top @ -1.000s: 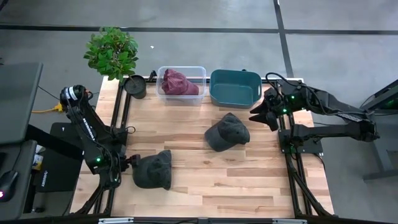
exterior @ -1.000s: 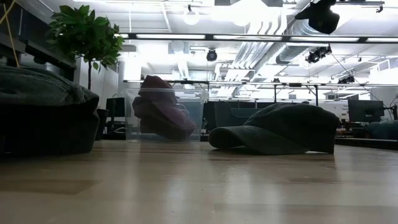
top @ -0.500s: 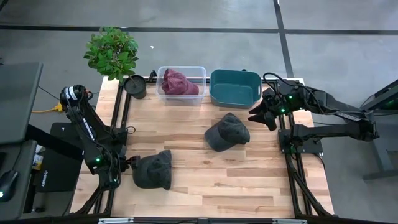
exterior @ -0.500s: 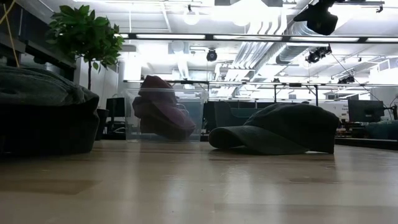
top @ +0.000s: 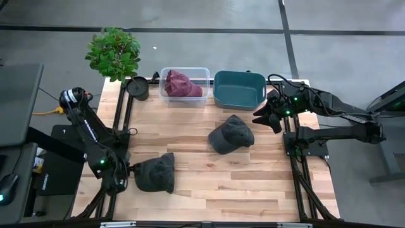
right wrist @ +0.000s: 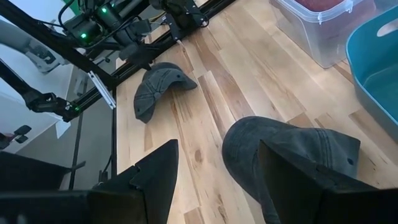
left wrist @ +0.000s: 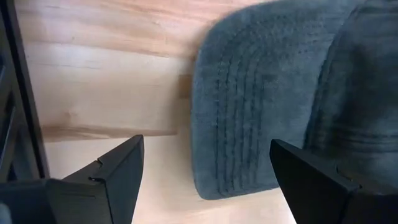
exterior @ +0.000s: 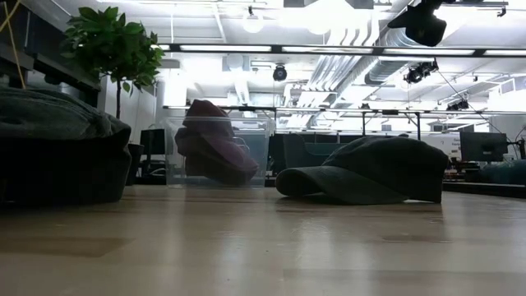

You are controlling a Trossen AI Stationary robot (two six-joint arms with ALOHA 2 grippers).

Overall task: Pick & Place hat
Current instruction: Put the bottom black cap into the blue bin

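The approach is in hand: the left tool (top: 128,171) hangs spread wide at the brim of the near hat (top: 156,173), at about seven o'clock on the desk (top: 209,183). The next move likely calls for closing on that brim. The right tool (top: 271,116), also spread, hovers near two o'clock, to the right of and behind the second hat (top: 231,134) at centre. Both hats are dark grey, soft, stitched caps.

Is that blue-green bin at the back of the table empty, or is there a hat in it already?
Empty, as far as the high view shows: the teal bin has only its bare floor inside, while the clear bin beside it holds a maroon hat.
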